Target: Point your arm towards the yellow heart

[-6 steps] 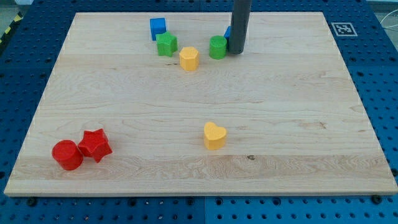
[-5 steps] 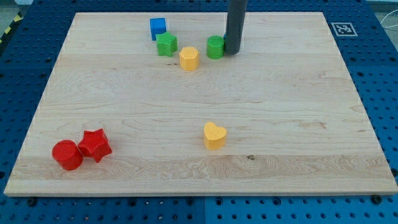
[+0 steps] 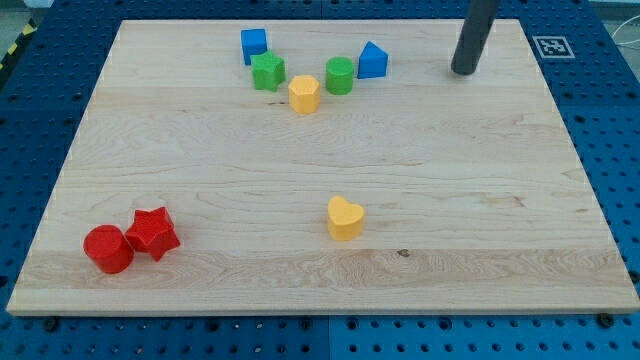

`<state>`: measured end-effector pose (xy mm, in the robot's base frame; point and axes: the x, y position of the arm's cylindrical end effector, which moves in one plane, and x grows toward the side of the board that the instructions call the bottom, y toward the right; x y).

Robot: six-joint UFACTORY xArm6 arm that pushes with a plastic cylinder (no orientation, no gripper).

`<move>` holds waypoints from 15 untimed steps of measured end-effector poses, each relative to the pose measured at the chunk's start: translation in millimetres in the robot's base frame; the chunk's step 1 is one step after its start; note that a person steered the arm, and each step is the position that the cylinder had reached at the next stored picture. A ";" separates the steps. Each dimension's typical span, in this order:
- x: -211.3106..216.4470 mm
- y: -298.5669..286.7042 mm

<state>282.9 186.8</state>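
The yellow heart [image 3: 345, 218] lies on the wooden board [image 3: 480, 180] below its middle. My tip [image 3: 463, 72] rests near the view's top right, far up and to the right of the heart. It touches no block. The nearest block is a blue triangular block [image 3: 372, 60], to the tip's left.
Near the view's top stand a blue cube [image 3: 254, 44], a green star-like block [image 3: 267, 71], a yellow hexagonal block [image 3: 304, 94] and a green cylinder [image 3: 340, 75]. A red cylinder [image 3: 108, 249] and a red star [image 3: 153, 232] sit at the bottom left.
My tip has moved to the right, away from the green cylinder, uncovering the blue triangular block. The green cylinder has shifted slightly to the left.
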 end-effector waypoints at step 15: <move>232.6 -201.2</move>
